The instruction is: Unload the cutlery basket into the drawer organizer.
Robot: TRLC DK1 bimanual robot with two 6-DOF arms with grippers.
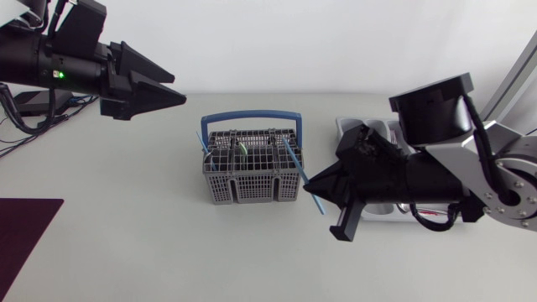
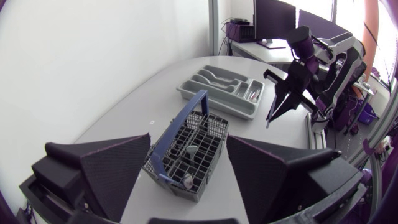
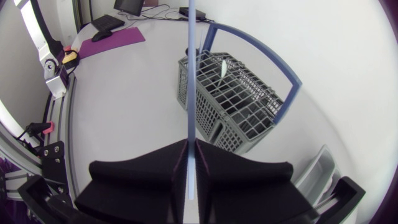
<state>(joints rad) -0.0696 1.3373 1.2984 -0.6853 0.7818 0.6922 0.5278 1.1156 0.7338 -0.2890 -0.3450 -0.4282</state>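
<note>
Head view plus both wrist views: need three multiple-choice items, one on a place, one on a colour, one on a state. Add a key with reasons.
1. Where is the drawer organizer relative to the cutlery basket?
A. On the right gripper's side of it
B. On top of it
C. Underneath it

2. What colour is the basket's handle?
A. Red
B. Blue
C. Yellow

3. What state is the right gripper in?
A. Open and empty
B. Shut on the basket's handle
C. Shut on a thin blue utensil

Key:
1 A: the head view shows the organizer on the table beside the basket, on the side where the right gripper comes in.
2 B: a blue arch spans the grey basket in every view.
3 C: the right wrist view shows both fingers closed on the utensil, which sticks out ahead of them.
</note>
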